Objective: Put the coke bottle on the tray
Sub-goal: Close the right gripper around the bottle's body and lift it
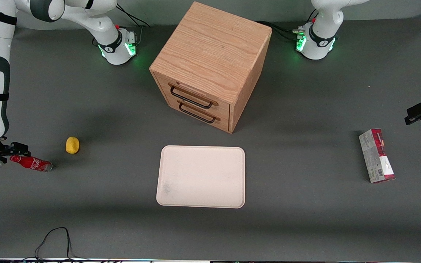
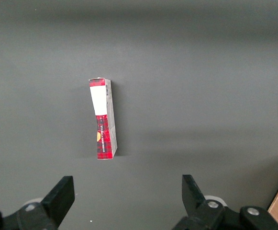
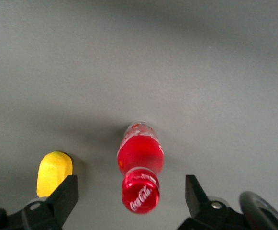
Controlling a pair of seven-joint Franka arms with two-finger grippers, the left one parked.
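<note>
The coke bottle [image 1: 31, 163] stands upright near the working arm's end of the desk [image 1: 305, 219], its red cap on top and its silvery base down on the desk. The right arm's gripper [image 1: 6, 152] hangs at the cap end, its two black fingers [image 3: 64, 199] spread wide and apart from the bottle; in the right wrist view the cap (white script lettering on red) sits between them with clear gaps on both sides, nothing pinched. A small yellow lemon [image 1: 72, 145] rests just beside the bottle, slightly farther from the front camera and a little toward the desk's middle.

The tray [image 1: 201, 176], pale cream with rounded corners, sits flat at the middle of the desk toward the front edge, well apart from the bottle, with only a faint grey smudge near one front corner. A wooden drawer cabinet [image 1: 210, 65] stands turned at an angle near the back edge, its two dark-handled drawers facing the tray. A red-and-grey carton [image 1: 376, 156] lies flat toward the parked arm's end of the desk.
</note>
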